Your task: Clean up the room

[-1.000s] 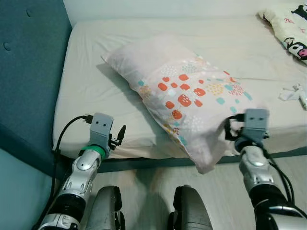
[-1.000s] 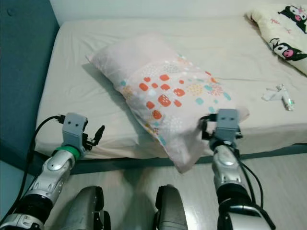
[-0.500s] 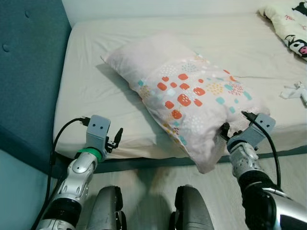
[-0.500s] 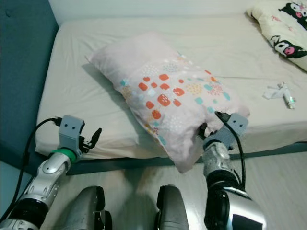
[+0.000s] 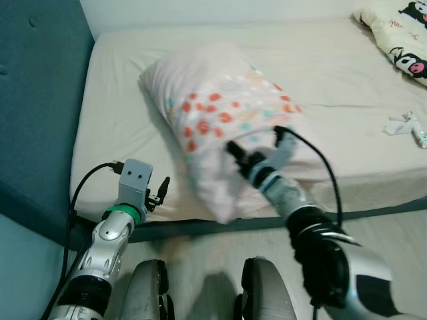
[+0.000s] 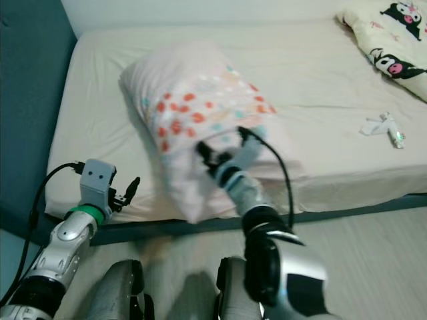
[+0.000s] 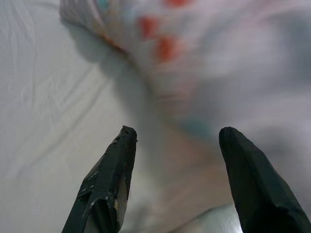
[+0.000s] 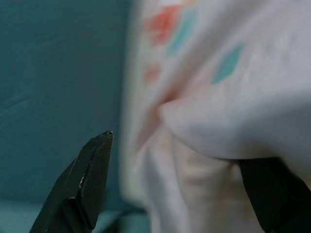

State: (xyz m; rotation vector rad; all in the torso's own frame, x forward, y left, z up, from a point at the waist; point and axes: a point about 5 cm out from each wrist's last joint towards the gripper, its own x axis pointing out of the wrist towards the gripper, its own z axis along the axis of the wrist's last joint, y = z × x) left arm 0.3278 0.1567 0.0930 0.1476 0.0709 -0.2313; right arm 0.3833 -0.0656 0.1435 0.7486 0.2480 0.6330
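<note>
Since one second ago our right gripper (image 5: 235,152) has swung from the right edge of the pillow (image 5: 220,107) across to its near middle, and the pillow has been pushed toward the headboard side, its near corner now hanging over the mattress edge further left. In the right wrist view the right gripper's fingers (image 8: 80,182) stand apart with a fold of the pillow cloth between them; one finger is partly hidden behind the cloth, so we cannot tell if they press on it. Our left gripper (image 5: 162,188) hovers at the near edge of the bed (image 5: 127,120), its two fingers (image 7: 109,182) apart with nothing between them, pointing at the sheet and the blurred pillow just beyond. The pillow, pale pink with red and teal spots, lies on the cream sheet near the dark teal headboard (image 5: 40,100) and is blurred. Further right on the sheet lies a small crumpled white thing (image 5: 405,125), and in the far right corner a blanket (image 5: 397,33) with cartoon figures. Below the bed edge is a pale wooden floor (image 5: 393,223).
</note>
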